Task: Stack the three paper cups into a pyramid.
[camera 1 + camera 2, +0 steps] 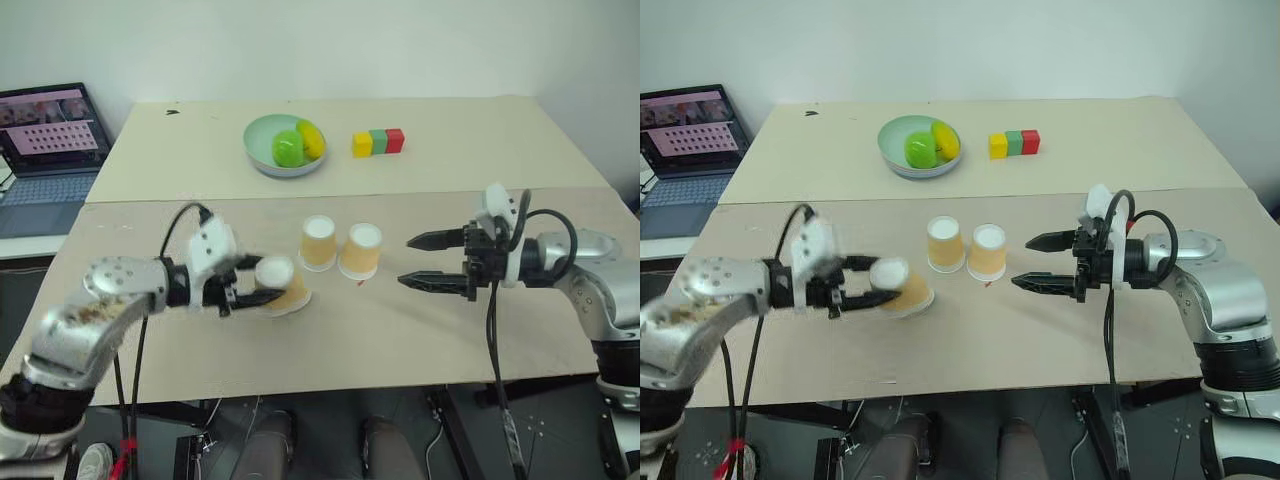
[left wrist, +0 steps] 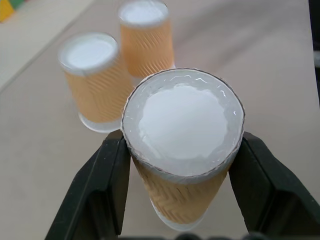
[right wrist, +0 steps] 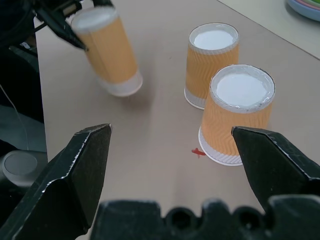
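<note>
A: What's between the left gripper's [image 1: 262, 290] fingers [image 2: 102, 190]?

B: One paper cup [image 1: 281, 285], upside down with its white base toward the wrist camera. The two black fingers are clenched on its sides near the base, one on each side. The cup is tilted, its rim end leaning toward the table [image 1: 400, 340]; I can't tell if the rim touches it.

A: And the other two cups?

B: Just past those fingertips, standing upside down on the table. The nearer cup [image 1: 318, 242] and the farther cup [image 1: 361, 250] are side by side, very close, though I can't tell whether they touch. Nothing is on top of them.

A: The right gripper [image 1: 428, 260]?

B: Its fingers [image 3: 75, 175] are spread wide and grasp nothing. They point toward the standing pair, which sits just beyond the fingertips; the farther cup is closest to them, with a small red mark [image 3: 198, 152] on the table at its foot
</note>
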Controlling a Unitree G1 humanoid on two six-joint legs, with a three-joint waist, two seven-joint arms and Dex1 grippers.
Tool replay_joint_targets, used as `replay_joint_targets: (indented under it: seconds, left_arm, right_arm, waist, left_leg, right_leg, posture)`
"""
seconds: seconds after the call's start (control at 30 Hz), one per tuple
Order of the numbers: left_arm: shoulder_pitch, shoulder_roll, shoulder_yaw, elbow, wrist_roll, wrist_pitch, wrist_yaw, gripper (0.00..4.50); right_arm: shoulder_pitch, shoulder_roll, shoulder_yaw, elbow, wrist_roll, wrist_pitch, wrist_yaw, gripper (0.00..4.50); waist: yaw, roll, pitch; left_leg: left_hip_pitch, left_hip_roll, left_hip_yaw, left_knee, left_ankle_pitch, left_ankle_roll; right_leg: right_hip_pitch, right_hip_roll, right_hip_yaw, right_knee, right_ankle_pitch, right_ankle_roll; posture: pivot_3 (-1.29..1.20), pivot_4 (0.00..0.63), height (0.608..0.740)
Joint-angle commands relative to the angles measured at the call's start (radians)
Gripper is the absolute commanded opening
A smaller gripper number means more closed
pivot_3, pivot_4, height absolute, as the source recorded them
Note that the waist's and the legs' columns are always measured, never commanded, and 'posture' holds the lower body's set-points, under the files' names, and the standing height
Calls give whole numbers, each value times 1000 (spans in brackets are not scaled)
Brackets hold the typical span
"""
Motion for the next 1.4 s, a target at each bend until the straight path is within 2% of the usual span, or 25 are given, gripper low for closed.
replay_joint_targets:
  seconds: [0.03, 0.2, 0.3, 0.5, 0.9, 1.23, 1.4]
  left_arm:
    - [-150, 15, 67, 38, -94, 107, 9, 2697]
    - [-351, -15, 72, 146, -172, 241, 41, 2697]
    - [-544, -74, -10, 296, -125, 216, 23, 2697]
    - [-687, -147, -153, 487, -11, 109, -90, 2697]
    - [-831, -261, -319, 792, 223, -197, -345, 2697]
    - [-903, -377, -325, 1010, 337, -375, -434, 2697]
    - [-927, -403, -326, 1092, 385, -430, -476, 2697]
  right_arm:
    - [2, -7, -39, -25, 14, -10, -7, 4500]
    - [25, 0, -47, -44, 12, -13, -33, 4500]
    - [84, 13, -78, -97, 24, -8, -81, 4500]
    - [156, 45, -105, -178, 44, 6, -162, 4500]
    - [254, 71, -140, -272, 84, 14, -275, 4500]
    - [251, 85, -129, -276, 86, 7, -305, 4500]
    - [259, 91, -129, -283, 85, 7, -318, 4500]
  waist:
    - [0, 0, 0]
    - [-4, 0, 0]
    - [1, -1, 1]
    - [0, -1, 1]
    - [-1, -1, 1]
    - [-2, -1, 1]
    - [-4, -1, 1]
  left_leg:
    - [0, 0, 0, 0, 0, 0]
    - [0, -1, 0, 0, 0, 0]
    - [-1, -1, 0, 1, 0, 0]
    - [-2, -2, 0, 3, 0, 0]
    - [-3, -2, 0, 3, 0, 0]
    - [-4, -2, 0, 4, 0, 1]
    - [-4, -2, 0, 5, 0, 1]
  right_leg:
    - [0, 0, 0, 0, 0, 0]
    - [1, 0, 0, 0, 0, 2]
    - [0, 0, 0, 2, 0, 2]
    - [1, 0, 0, 2, 0, 2]
    - [0, 0, 0, 2, 0, 2]
    - [-1, 0, 0, 2, 0, 2]
    - [-1, 0, 0, 2, 0, 3]
  posture:
    - [0, 150, 740]
    - [0, 150, 740]
    - [0, 150, 740]
    - [0, 150, 740]
    - [0, 150, 740]
    - [0, 150, 740]
    - [0, 150, 740]
